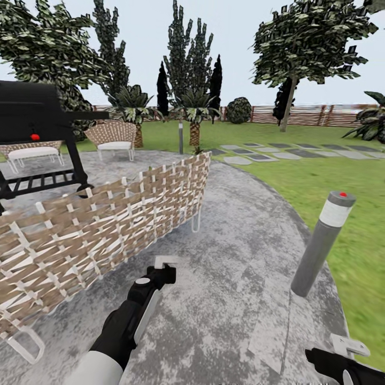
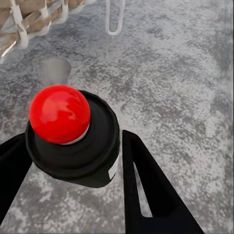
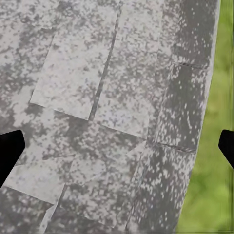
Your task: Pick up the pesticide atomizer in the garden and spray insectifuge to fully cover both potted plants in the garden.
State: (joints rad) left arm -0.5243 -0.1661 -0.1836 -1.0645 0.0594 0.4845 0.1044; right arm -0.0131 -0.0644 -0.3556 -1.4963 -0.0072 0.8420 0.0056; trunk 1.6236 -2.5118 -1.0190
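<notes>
While the pesticide atomizer (image 2: 73, 148), dark with a red knob, sat clenched between the left gripper's (image 1: 160, 271) black fingers (image 2: 141, 185), it hung low over the grey patio (image 1: 235, 299) at six o'clock. The right gripper (image 1: 346, 350) at five o'clock was spread wide, holding nothing. A wicker chair (image 1: 107, 224) crowded nine o'clock, and a grey lamp post (image 1: 323, 243) stood at four. No potted plants could be made out. Swinging the arm outward might clip the chair and jar the bottle loose.
</notes>
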